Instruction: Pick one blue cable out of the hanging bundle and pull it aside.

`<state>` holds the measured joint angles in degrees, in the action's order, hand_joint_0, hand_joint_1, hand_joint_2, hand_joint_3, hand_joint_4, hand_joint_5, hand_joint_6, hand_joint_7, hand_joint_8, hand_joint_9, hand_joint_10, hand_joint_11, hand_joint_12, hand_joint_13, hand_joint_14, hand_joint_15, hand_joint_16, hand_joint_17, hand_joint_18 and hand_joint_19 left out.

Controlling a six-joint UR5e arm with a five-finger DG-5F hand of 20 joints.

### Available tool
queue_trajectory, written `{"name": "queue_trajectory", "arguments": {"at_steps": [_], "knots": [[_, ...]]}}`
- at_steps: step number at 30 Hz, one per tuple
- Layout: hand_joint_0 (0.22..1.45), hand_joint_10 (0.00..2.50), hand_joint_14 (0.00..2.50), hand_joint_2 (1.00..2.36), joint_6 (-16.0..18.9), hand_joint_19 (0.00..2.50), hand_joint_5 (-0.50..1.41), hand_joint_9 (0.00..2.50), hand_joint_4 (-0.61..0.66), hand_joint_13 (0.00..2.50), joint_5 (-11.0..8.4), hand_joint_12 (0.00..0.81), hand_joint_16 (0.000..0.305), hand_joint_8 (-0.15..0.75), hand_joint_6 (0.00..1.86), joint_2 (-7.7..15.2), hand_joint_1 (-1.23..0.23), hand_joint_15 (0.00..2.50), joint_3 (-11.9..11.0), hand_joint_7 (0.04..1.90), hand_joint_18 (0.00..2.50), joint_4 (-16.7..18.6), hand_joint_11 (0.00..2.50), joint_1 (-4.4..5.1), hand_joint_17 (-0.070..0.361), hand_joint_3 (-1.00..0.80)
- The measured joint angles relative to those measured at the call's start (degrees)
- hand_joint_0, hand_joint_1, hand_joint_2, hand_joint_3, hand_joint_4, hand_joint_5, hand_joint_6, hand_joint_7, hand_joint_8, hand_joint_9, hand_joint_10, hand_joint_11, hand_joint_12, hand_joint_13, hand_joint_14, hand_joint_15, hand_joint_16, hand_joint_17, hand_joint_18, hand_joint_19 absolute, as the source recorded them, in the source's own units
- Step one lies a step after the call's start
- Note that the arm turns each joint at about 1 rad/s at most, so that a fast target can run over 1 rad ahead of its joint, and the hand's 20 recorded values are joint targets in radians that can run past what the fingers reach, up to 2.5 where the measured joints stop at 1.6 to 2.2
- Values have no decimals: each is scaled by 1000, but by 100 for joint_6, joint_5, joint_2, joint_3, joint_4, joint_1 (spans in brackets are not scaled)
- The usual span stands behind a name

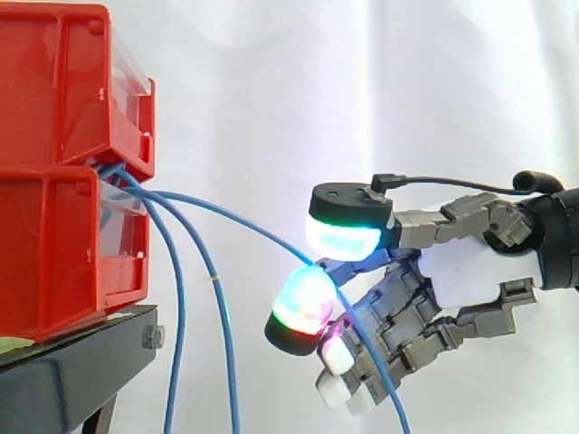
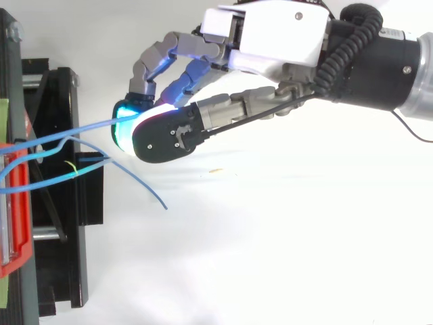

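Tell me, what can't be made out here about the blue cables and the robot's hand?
- Side view: the bottom edge cuts off the lower ends of the two hanging cables and the pulled blue cable.
- Side view: where the cables start is hidden between the red bins.
- Top view: the spot where the hand pinches the pulled blue cable is hidden under its upper fingertip pad.

A red upper bin (image 1: 54, 81) sits stacked on a red lower bin (image 1: 50, 262) at the right end of a black stand (image 1: 63, 375), before a white curtain (image 1: 362, 90). Each bin has a clear front panel (image 1: 132, 74). A metal bolt (image 1: 152, 338) shows at the stand's right corner, just under the lower bin. From above, a small yellowish speck (image 2: 215, 170) lies on the white floor (image 2: 270, 257), well apart from the stand.
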<state>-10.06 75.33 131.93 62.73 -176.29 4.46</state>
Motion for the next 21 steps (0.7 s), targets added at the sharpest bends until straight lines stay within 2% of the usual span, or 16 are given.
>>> {"name": "queue_trajectory", "arguments": {"at_steps": [21], "knots": [[578,18,18,1013,269,429,-164,856,124,716,-28,333,52,286,855,63,-557,460,1,767,569,-9,589,17,117,-347]]}}
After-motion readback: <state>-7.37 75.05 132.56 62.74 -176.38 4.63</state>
